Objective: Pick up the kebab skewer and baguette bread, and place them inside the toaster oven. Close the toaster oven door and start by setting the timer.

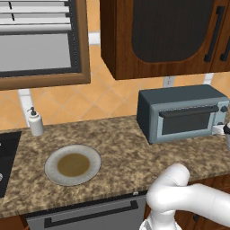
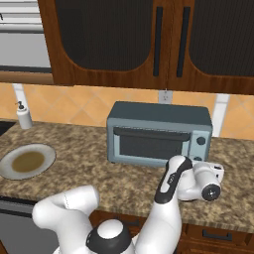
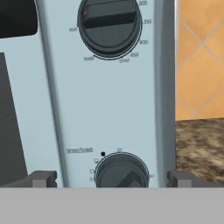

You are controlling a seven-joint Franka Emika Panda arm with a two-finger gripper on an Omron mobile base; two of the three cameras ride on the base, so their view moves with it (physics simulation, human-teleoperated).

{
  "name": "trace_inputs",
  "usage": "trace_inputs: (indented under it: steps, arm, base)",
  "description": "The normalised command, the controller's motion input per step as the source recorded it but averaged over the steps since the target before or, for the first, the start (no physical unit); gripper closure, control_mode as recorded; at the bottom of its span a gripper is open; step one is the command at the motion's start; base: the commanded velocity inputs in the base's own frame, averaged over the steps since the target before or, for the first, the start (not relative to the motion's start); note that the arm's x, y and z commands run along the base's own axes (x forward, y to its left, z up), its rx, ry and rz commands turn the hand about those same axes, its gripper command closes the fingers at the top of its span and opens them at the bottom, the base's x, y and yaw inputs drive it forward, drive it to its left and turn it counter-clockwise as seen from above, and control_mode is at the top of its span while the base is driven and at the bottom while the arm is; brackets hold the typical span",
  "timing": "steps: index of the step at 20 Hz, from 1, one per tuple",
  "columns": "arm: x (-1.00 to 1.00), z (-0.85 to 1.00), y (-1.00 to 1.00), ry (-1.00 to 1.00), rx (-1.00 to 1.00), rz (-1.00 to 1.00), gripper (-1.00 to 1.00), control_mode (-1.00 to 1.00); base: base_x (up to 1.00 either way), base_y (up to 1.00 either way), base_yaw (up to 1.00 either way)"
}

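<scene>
Facing the oven (image 2: 158, 134) panel, the gripper (image 3: 111, 178) has its fingers (image 3: 41, 178) spread wide, the timer knob (image 3: 122, 171) lying between them, untouched.

The arm (image 2: 166, 208) is glossy white, built of rounded tubular links. A dark grey band runs along the side of one link near the wrist, and a dark collar rings the white dome at its base. The hand's end cap carries a dark round disc, possibly a camera lens. The fingertips (image 3: 43, 178) are small blocky dark grey.
</scene>
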Motion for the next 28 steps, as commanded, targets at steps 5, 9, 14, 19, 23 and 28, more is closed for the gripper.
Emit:
trace_inputs:
  steps: [5, 9, 14, 19, 23, 28]
  arm:
    - [0.02, 0.00, 0.00, 0.00, 0.00, 0.00, -1.00, -1.00]
    - [0.01, 0.00, 0.00, 0.00, 0.00, 0.00, -1.00, -1.00]
    - [0.00, 0.00, 0.00, 0.00, 0.00, 0.00, 1.00, -1.00]
    - [0.00, 0.00, 0.00, 0.00, 0.00, 0.00, 1.00, -1.00]
    - [0.00, 0.00, 0.00, 0.00, 0.00, 0.00, 1.00, -1.00]
    - [0.00, -0.01, -0.01, 0.00, 0.02, 0.00, 1.00, -1.00]
  base:
    - [0.00, 0.00, 0.00]
    - [0.00, 0.00, 0.00]
    - [0.00, 0.00, 0.00]
    - [0.00, 0.00, 0.00]
    - [0.00, 0.00, 0.00]
    - [0.00, 0.00, 0.00]
